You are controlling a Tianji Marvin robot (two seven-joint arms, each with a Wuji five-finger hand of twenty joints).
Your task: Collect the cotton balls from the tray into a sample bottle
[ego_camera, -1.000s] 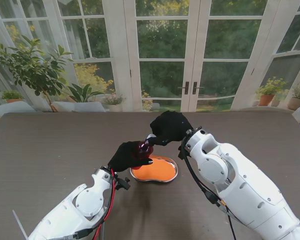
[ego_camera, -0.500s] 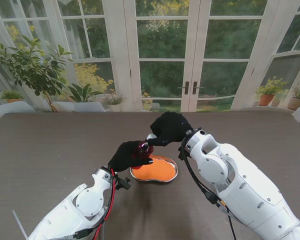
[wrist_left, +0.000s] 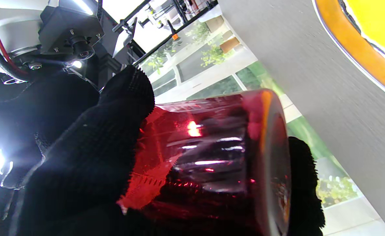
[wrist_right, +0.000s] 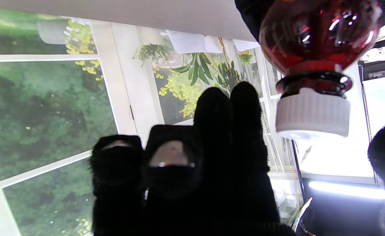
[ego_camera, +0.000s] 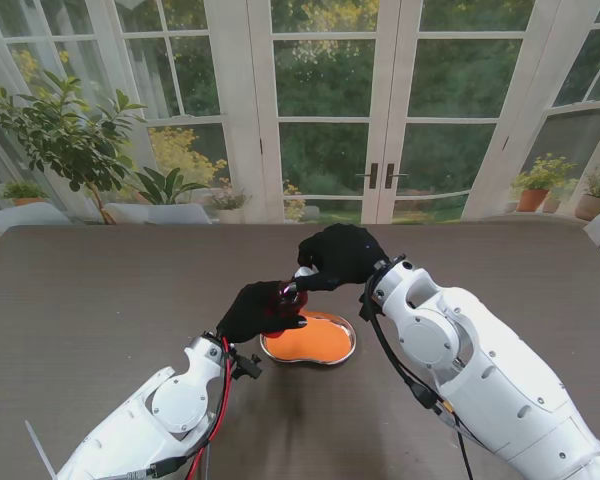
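Left robot hand [ego_camera: 258, 311]: clamped round red bottle [ego_camera: 286, 297], neck tilted toward right robot hand [ego_camera: 338, 257]; its fingers spread beside white cap [wrist_right: 312, 113], apart.

My left arm rises from the near left, its black-gloved left hand [ego_camera: 252, 311] curled closed around the red bottle [ego_camera: 285, 297], fingers [wrist_left: 91, 147] wrapped over the glass. My right arm reaches in from the near right, wrist bent toward the left; my right hand [ego_camera: 338, 256] hovers at the bottle's white cap [wrist_right: 312, 114], fingers [wrist_right: 227, 137] extended beside it, thumb apart, holding nothing.
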